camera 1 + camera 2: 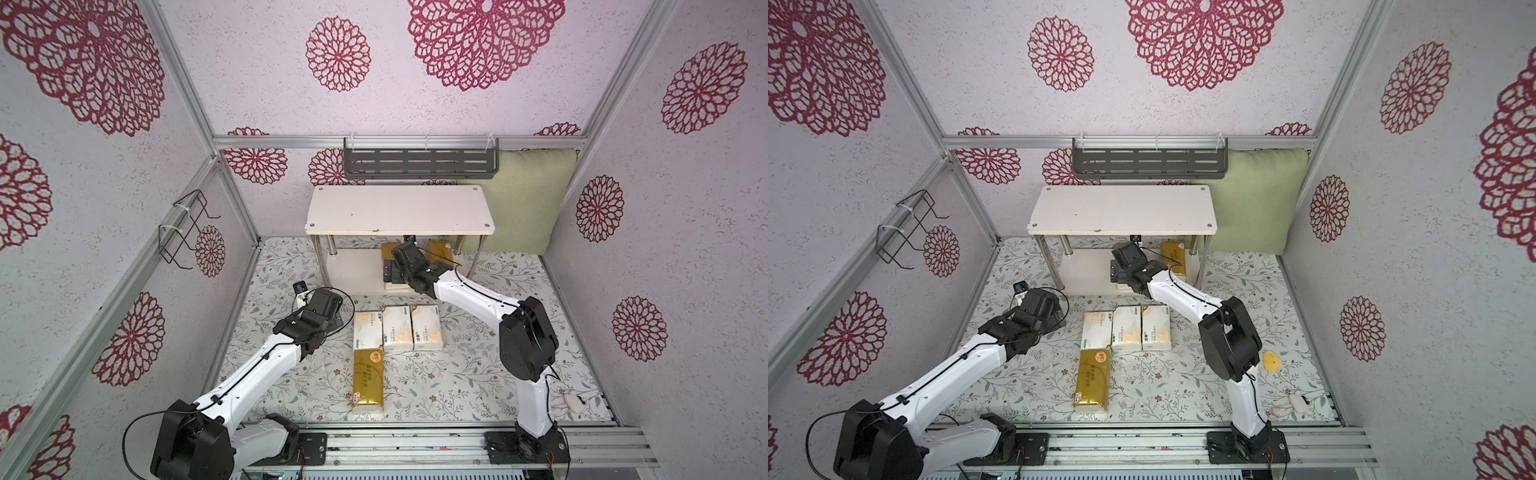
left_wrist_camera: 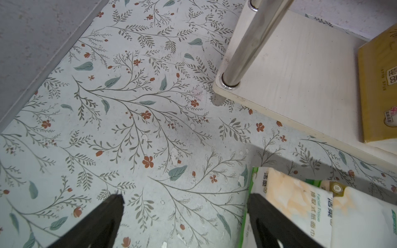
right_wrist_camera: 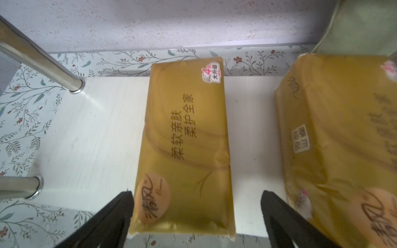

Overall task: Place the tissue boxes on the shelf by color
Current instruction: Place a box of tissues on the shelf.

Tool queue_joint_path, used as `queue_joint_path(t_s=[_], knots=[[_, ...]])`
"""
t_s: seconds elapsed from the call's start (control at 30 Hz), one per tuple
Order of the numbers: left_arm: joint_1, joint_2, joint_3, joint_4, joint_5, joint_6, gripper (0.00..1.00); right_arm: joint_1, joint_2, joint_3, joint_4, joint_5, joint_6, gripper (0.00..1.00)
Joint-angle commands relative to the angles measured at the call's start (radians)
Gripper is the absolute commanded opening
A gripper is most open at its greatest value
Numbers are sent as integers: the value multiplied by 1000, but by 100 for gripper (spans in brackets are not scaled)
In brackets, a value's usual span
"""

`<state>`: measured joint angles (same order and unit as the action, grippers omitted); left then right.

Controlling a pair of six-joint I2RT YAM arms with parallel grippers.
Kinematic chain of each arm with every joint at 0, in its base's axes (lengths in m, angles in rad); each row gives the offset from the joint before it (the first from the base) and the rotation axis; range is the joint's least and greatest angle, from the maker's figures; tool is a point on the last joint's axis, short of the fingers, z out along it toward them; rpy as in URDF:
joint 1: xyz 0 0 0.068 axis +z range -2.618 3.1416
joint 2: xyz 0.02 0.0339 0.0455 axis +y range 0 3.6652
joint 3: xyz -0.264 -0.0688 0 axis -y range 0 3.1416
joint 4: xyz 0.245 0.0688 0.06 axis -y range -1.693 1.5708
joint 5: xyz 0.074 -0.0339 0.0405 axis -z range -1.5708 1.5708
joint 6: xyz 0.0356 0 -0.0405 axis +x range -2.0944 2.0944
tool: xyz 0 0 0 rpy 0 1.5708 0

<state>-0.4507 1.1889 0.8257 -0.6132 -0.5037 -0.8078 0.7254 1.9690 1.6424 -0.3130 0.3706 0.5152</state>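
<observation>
Kim: Gold tissue pack [image 1: 368, 380] sits closest, flat on the floral mat [image 1: 457, 374], long side running near to far. Its far end meets the leftmost white pack [image 1: 368, 330].
Raj: Other whites?
Kim: Middle white pack [image 1: 397, 328] and right white pack [image 1: 427, 326] lie side by side with it, touching, in one row in front of the shelf [image 1: 399, 208]. Same layout in both top views.
Raj: What's on the shelf?
Kim: Lower tier [image 3: 86, 128] has two gold ones lying flat: centre gold pack [image 3: 184, 146] and right-hand gold pack [image 3: 339, 139], with a strip of white board between them.
Raj: Right gripper?
Kim: Right gripper [image 3: 197, 193] reaches under the top board [image 1: 1121, 208], jaws wide apart, straddling the near end of the centre gold pack. One finger sits in the gap between the two packs. The other is right at the pack's corner; contact or not, can't tell from this angle. Not clamped.
Raj: Left?
Kim: Left gripper [image 2: 185, 195] hangs over the mat left of the white row, near the shelf's near-left chrome leg [image 2: 249, 47]. Jaws spread, holding nothing. One finger overlaps the leftmost white pack's corner in the wrist view.
</observation>
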Motion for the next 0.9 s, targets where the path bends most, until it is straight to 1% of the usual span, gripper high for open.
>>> queue_joint_path(t_s=[0.0, 0.23, 0.37, 0.6, 0.87], knots=[[-22, -24, -14, -28, 9, -26, 97, 9, -126, -77, 57, 9, 0, 99], [-75, -32, 9, -90, 18, -62, 97, 22, -272, -241, 95, -3, -5, 99], [-131, -42, 30, -162, 10, -96, 97, 28, -339, -326, 81, -17, -1, 99], [-227, -46, 46, -257, 38, -165, 97, 34, -489, -495, 85, -9, 12, 99], [-350, -17, 49, -335, 80, -247, 97, 34, -581, -590, 74, 9, 21, 99]])
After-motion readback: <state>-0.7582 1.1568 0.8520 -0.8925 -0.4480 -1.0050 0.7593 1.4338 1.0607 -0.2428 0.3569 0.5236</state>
